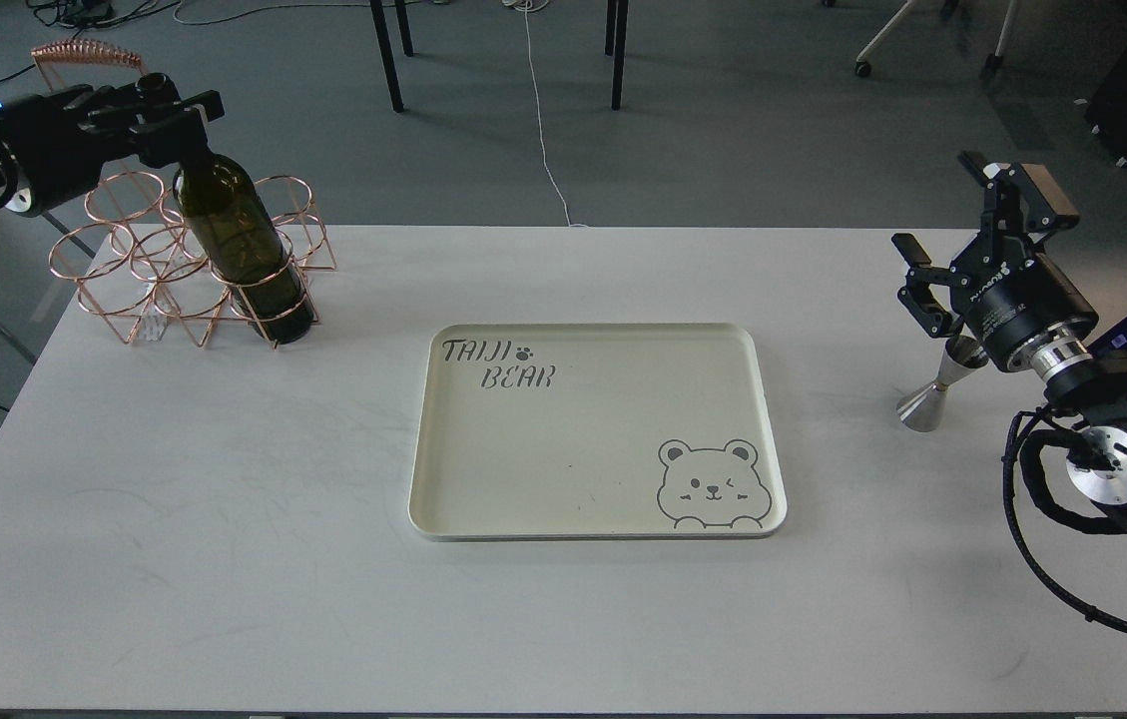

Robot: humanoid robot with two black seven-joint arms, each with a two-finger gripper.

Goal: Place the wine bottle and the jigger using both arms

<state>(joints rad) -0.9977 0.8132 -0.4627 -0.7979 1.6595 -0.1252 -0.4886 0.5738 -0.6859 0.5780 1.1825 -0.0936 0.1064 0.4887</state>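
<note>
Table (224,519): white, rectangular; carries the rack, the tray and the jigger; grey floor beyond its far edge.

Wine bottle (242,250): dark olive-green glass, no label; stands in the copper rack near the table's far left corner; tilted, neck leaning toward the left; base inside the rack's front right ring; neck partly hidden by the left gripper.

Copper rack (139,270): rose-gold wire frame of several rings; sits at the far left corner of the table; only the front right ring is occupied, by the bottle.

Left gripper (167,112): black, at the end of the arm entering from the left edge; fingers wrapped about the bottle's neck, clamped onto it.

Jigger (937,387): shiny steel, hourglass form; upright on the table near the right edge, wide cone down; upper cup partly hidden behind the right gripper's body; well apart from the tray.

Right gripper (962,215): black, white lettering, silver wrist ring; above and beyond the jigger at the table's right edge; fingers spread apart, nothing between them; not touching the jigger as far as can be seen.

Tray (603,529): cream, rounded corners, shallow rim; centre of the table; printed "TAIJI BEAR" at its far left corner, winking bear drawing at its near right corner; holds nothing.

Cables (1042,559): black loops hanging from the right arm, over the table's right edge.
</note>
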